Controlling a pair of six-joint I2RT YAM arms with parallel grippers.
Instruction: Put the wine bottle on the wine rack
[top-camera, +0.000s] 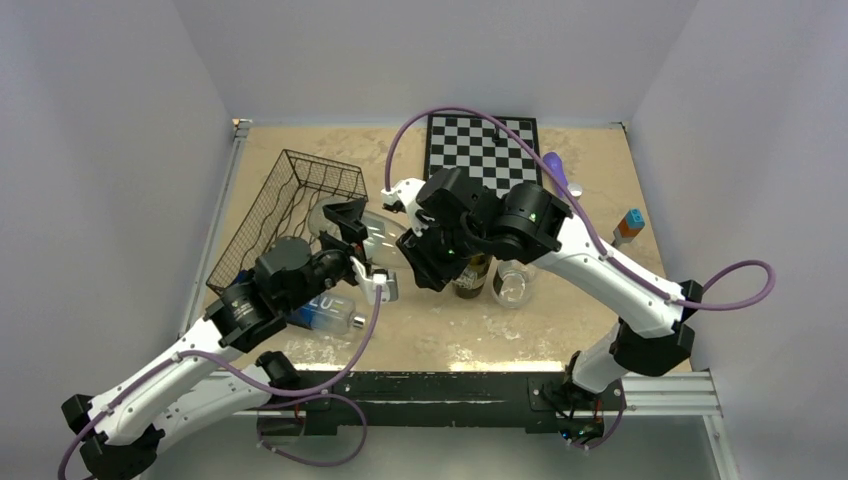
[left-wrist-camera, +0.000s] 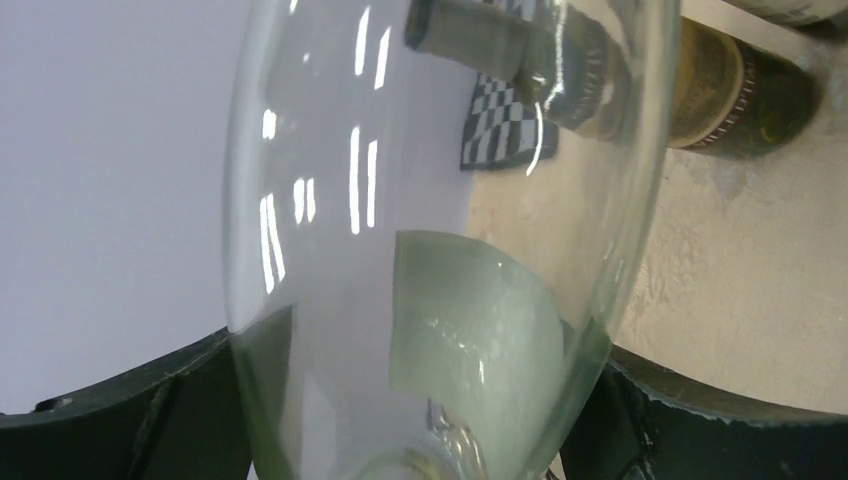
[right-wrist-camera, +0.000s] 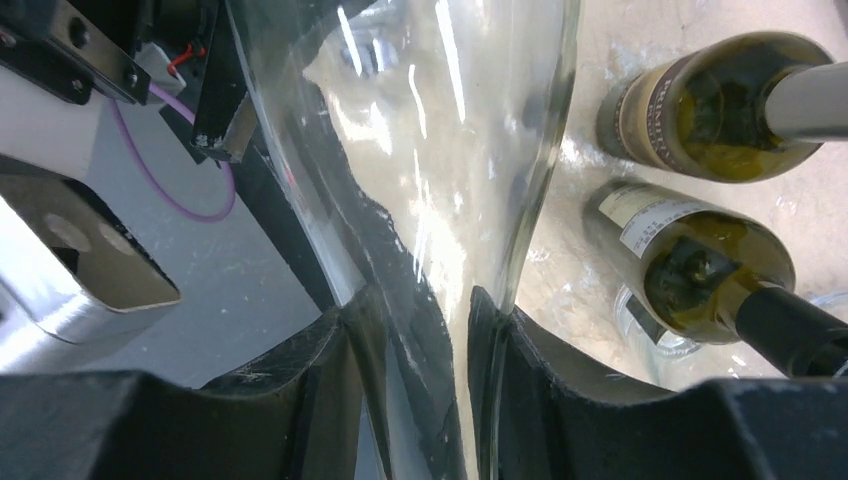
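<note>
The right tool (right-wrist-camera: 415, 335) clamps the clear glass wine bottle (left-wrist-camera: 440, 200). It hangs right of the black wire rack (top-camera: 290, 205) (a dark green glass bottle (right-wrist-camera: 690, 120) stands farther right).

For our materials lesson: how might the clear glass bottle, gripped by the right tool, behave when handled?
The clear glass bottle looks empty, so probably light. Its glossy, reflective surface suggests it could slip in the right tool, which grips it where it narrows. Its round body would likely roll if laid flat.
</note>
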